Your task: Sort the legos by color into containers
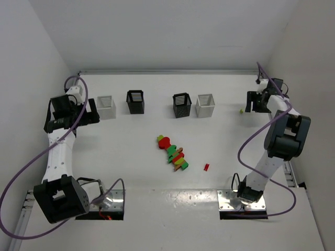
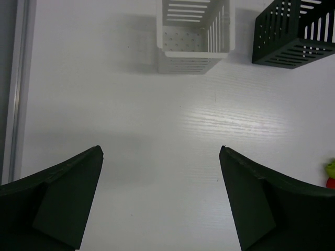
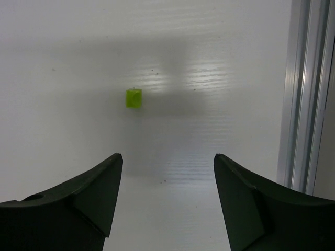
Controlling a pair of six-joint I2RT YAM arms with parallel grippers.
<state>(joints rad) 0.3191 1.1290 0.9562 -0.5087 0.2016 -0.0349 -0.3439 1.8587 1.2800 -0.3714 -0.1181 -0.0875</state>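
Looking at my feeds right now: the white counter (image 1: 157, 99) takes up most of the top view, with the left arm (image 1: 57, 151) reaching up its left side and the right arm (image 1: 277, 141) up the right. The left claw (image 2: 160, 150) is spread wide with nothing in it, hovering near the left end of the bin row. The right claw (image 3: 167, 157) is also released, jaws apart and nothing between them, out past the row's right end. The four slatted bins sit in a line along the far side: a white bin (image 1: 106, 107), a black bin (image 1: 135, 101), a second black bin (image 1: 182, 105) and a second white bin (image 1: 205, 105). I can't see any bricks inside them from these views. Most of the legos are in one mixed pile (image 1: 174, 151) mid-counter – red, green, orange-ish and yellow-green bits bunched in a diagonal strip. A lone red brick (image 1: 206, 167) lies just to the right of the pile's near end. Smallest of all, a single yellow-green brick (image 3: 133, 98) sits on the counter between the right-hand white bin and the right claw – ahead of the fingers, a bit left of centre, not touching them.
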